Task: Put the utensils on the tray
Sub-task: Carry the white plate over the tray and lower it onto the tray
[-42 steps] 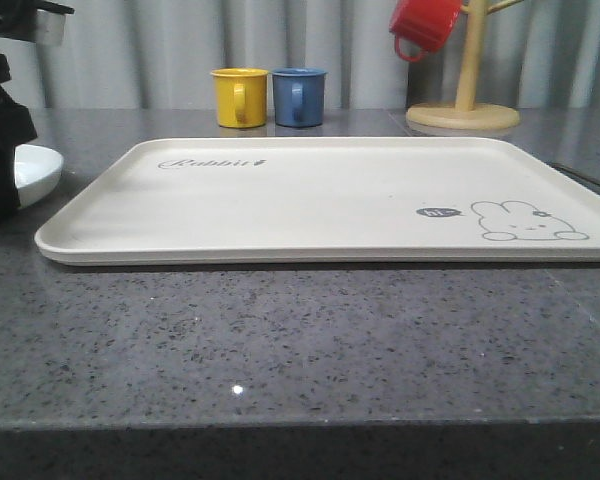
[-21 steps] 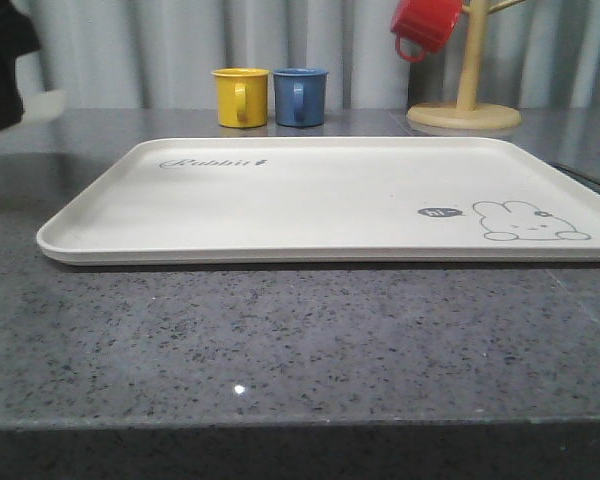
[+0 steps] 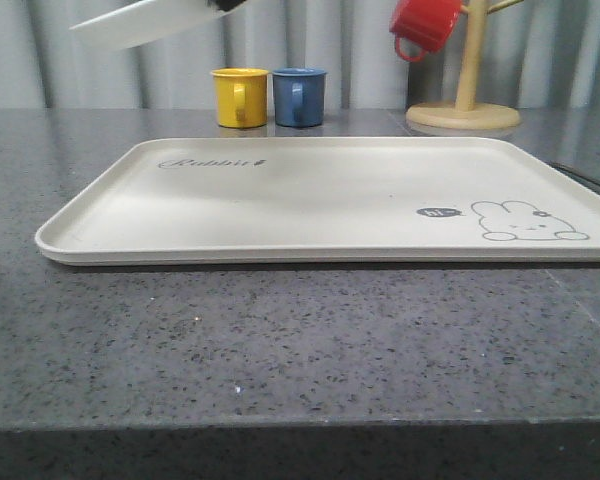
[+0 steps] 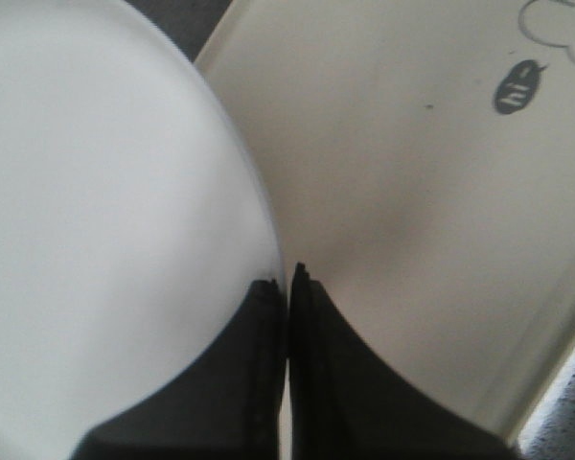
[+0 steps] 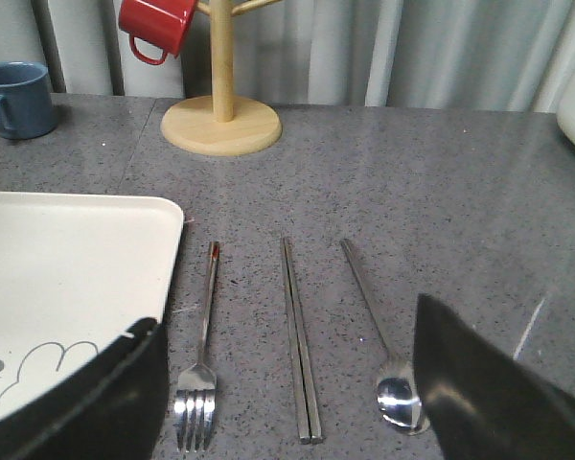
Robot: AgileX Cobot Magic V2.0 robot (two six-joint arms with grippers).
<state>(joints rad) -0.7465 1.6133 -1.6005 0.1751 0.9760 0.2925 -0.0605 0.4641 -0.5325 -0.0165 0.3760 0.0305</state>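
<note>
While the left gripper, clamped on the plate at upper left, carried it trayward, lowering onto the tray came next.

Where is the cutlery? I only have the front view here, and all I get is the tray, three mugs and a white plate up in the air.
Observer: In the right wrist view, the fork, chopsticks and spoon lie side by side on the counter, beside the tray, none on it.
Operator: What's holding the plate?
Observer: The left gripper, shut on the rim of the plate, as the left wrist view shows.
Operator: Is the plate over the tray?
Observer: Partly. In that view the tray's corner lies under the plate's edge, with counter showing past it.
Operator: And the right gripper?
Observer: The right gripper is open above the cutlery, holding nothing.
</note>
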